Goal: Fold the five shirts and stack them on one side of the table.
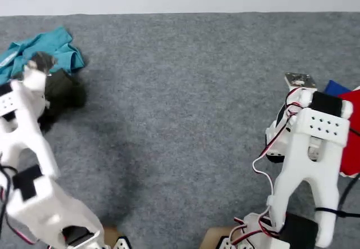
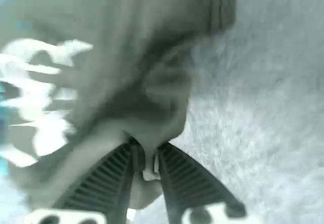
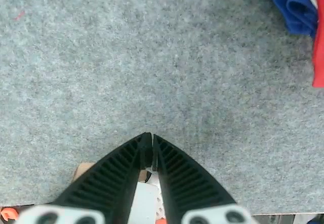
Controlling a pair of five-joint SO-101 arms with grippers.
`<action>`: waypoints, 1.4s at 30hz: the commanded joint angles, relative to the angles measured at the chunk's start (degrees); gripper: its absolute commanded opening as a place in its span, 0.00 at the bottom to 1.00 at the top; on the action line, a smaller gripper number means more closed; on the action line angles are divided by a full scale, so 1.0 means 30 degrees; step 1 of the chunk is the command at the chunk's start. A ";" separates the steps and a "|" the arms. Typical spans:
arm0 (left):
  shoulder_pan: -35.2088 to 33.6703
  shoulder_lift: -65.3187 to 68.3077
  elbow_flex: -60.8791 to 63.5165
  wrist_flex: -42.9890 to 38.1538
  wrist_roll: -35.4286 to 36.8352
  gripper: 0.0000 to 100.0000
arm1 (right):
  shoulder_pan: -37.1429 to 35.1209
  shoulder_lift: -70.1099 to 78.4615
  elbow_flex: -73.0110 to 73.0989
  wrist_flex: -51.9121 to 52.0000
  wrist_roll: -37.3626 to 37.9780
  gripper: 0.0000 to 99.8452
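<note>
My left claw (image 2: 147, 155) pinches the grey shirt (image 2: 142, 57), I'd guess to drag it clear; right claw (image 3: 152, 145) hangs closed, empty.

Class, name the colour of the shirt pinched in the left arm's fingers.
The shirt is dark grey with white print, clearest in the left wrist view.

On the left of the table (image 1: 185, 120), the left gripper (image 2: 147, 152) is pinched on a fold of the first shirt (image 2: 152, 57), which lies just in front of and touching the second shirt (image 1: 39, 49) in the far left corner. Well apart on the right, the right gripper (image 3: 152, 140) hangs with fingers together over bare table. Beside it at the right edge lies the third shirt (image 1: 353, 108), with the fourth shirt (image 1: 336, 86) just behind and touching it.
</note>
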 commanded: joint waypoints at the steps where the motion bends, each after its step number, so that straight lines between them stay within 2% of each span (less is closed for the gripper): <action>1: 0.1641 -0.4425 -0.1744 0.1201 0.1905 0.00 | 0.0220 -0.0923 -0.0088 0.0718 0.0205 0.01; 6: 0.5275 -0.7824 -0.3238 0.1670 0.4396 0.00 | 0.0220 -0.0923 -0.0088 0.0718 0.0205 0.01; 12: 0.9582 -0.8352 -0.4586 0.0381 0.7502 0.00 | 0.0249 -0.0923 -0.0088 0.0718 0.0205 0.01; 20: 1.5736 -0.8322 -0.7604 -0.1201 0.8527 0.00 | 0.0249 -0.0923 -0.0059 0.0747 0.0205 0.01; 24: 1.7553 -0.8322 -0.8747 -0.2462 0.8733 0.00 | 0.0864 -0.0923 -0.0029 0.0718 0.0205 0.01; 31: 1.7875 -0.8059 -1.0007 -0.2637 0.8733 0.00 | 0.2300 -0.0923 0.2315 0.0718 0.1905 0.01; 36: 1.6703 -0.6212 -0.9744 -0.0088 0.8733 0.00 | 0.2711 -0.0952 0.2842 0.0689 0.2198 0.01; 42: 1.4564 -0.1348 -0.9744 0.1788 0.8733 0.00 | 0.2623 -0.0952 0.2813 0.0425 0.2227 0.01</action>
